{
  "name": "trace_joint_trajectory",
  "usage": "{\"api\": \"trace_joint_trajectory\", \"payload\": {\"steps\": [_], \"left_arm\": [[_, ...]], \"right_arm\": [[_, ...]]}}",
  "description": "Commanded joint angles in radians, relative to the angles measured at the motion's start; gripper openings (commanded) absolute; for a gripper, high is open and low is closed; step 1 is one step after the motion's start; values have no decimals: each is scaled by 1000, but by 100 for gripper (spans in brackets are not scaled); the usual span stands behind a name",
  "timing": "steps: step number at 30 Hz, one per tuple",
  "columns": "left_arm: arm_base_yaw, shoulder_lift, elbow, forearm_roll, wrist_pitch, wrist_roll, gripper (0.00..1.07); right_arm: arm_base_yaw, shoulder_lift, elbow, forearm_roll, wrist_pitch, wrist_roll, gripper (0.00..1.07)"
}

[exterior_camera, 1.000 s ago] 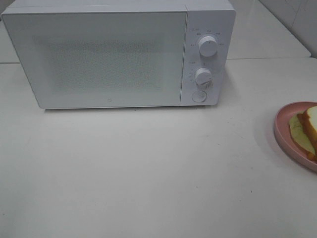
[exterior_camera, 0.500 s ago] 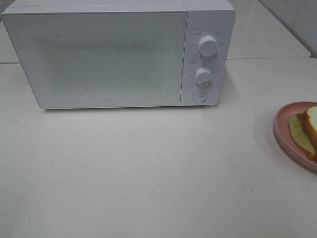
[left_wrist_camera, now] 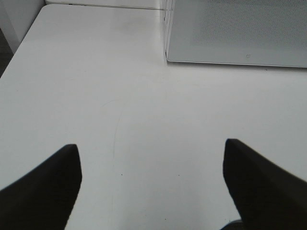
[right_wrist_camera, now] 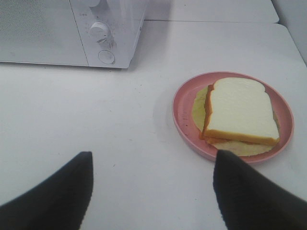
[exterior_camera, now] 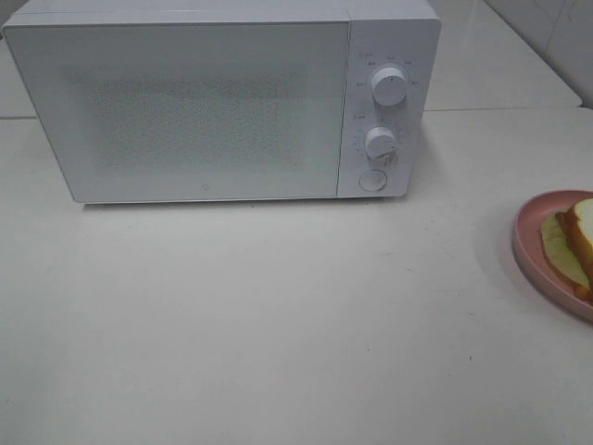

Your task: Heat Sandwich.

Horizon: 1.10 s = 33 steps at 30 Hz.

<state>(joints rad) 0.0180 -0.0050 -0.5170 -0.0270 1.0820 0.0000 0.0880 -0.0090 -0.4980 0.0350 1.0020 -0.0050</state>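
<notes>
Fingers: L gripper (left_wrist_camera: 151, 158) & R gripper (right_wrist_camera: 151, 167) both spread wide, nothing held.
Sandwich (right_wrist_camera: 240, 111): lay on pink plate (right_wrist_camera: 184, 108), right edge of table (exterior_camera: 278, 315).
Microwave (exterior_camera: 185, 111): door shut, at back edge.

Bright, even, soft-shadowed light; slightly hazy, washed-out white surfaces.

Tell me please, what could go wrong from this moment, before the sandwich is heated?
The microwave door is shut, so it must be opened before the sandwich can go in. The sandwich layers sit offset on the pink plate; a grab by the open right claw might shift them further.
</notes>
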Motion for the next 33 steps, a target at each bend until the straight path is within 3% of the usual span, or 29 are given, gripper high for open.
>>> {"api": "trace_joint_trajectory", "payload": {"steps": [1,33], "left_arm": [[-7,-21,2,-6,-12,0,76],[-7,-21,2,-6,-12,0,76]], "right_arm": [[1,-22,2,3,-6,-4,69],[1,-22,2,3,-6,-5,69]]}}
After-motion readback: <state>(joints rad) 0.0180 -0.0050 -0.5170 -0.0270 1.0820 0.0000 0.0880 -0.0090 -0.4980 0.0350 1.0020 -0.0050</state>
